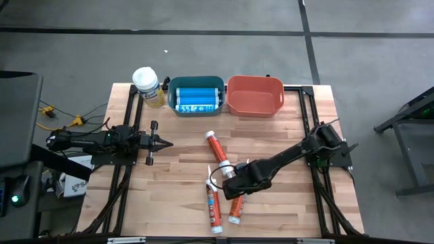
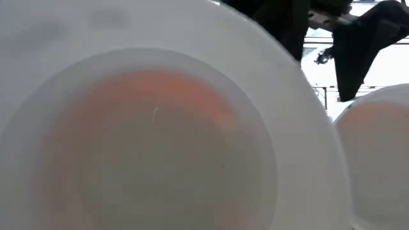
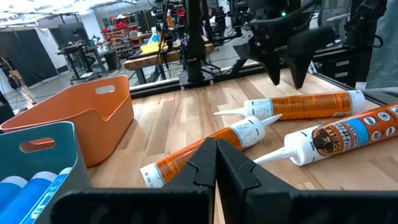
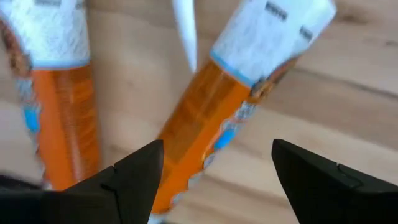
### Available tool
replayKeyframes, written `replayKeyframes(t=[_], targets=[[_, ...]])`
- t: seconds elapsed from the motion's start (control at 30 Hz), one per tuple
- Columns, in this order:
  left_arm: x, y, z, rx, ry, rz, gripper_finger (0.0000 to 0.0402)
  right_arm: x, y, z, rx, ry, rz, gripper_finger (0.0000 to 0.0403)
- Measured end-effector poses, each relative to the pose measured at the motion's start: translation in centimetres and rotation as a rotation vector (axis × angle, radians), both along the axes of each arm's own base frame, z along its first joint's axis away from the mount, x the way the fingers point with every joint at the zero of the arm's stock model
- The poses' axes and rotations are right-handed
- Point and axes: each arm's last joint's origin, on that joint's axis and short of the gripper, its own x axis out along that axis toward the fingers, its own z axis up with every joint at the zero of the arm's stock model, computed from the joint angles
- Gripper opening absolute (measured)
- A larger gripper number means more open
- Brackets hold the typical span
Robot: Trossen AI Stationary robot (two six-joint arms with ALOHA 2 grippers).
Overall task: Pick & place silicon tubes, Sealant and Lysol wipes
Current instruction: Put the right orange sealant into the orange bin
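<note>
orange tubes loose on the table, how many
3. One tube lies near the table's middle, in front of the bins. A second lies nearer the front edge. A third lies just right of it, under the open right gripper, partly covered by it.

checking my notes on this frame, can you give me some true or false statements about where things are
1. Three orange tubes lie on the table. True: one, another, a third.
2. The wipes canister is inside the orange bin. False: it stands on the table beside the teal bin.
3. The right claw is open above the tubes. True.
4. The left claw grips a tube. False: it is shut on nothing, away from the tubes.
5. The teal bin holds blue tubes. True.
</note>
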Motion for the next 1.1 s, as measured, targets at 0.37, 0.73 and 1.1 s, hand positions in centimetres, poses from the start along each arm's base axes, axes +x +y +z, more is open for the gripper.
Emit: replayKeyframes(t=[0.37, 0.73, 1.1], targets=[[0.0, 0.0, 0.0, 0.000, 0.000, 0.000, 0.0000, 2.8, 1.4, -2.5, 0.008, 0.071, -0.120, 0.0295], [0.0, 0.0, 0.0, 0.000, 0.000, 0.000, 0.0000, 3.9, 2.3, -5.6, 0.064, 0.151, -0.218, 0.0295], [0.0, 0.0, 0.0, 0.000, 0.000, 0.000, 0.0000, 3.3, 3.0, -6.1, 0.104, 0.213, -0.137, 0.0295]])
